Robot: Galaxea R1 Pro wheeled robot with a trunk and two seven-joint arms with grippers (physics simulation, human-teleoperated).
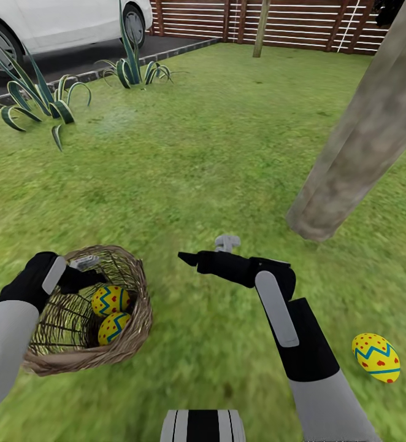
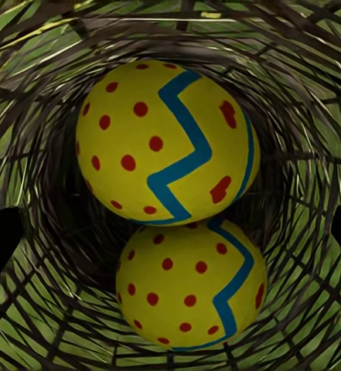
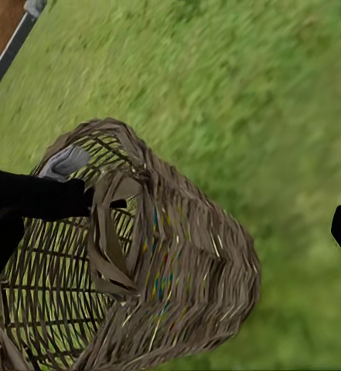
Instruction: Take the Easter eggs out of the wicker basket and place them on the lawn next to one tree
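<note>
The wicker basket [image 1: 129,334] lies tipped on its side on the lawn [image 1: 215,153] at the lower left. Two Easter eggs [image 1: 110,300] [image 1: 113,327] rest inside it, one against the other. My left gripper [image 1: 95,276] is at the basket's mouth, open, and the left wrist view looks straight down at both eggs [image 2: 166,143] [image 2: 189,286] between its spread fingertips [image 2: 0,239]. A third egg [image 1: 376,357] lies on the grass at the lower right, a short way from the thick tree trunk [image 1: 362,141]. My right gripper [image 1: 191,258] hovers open, empty, right of the basket [image 3: 178,263].
Spiky plants [image 1: 37,98] [image 1: 132,67] line the kerb of the dark driveway, where a white car [image 1: 62,21] is parked. A slat fence [image 1: 289,21] and a thin trunk [image 1: 261,27] stand at the back. Open grass stretches between basket and tree.
</note>
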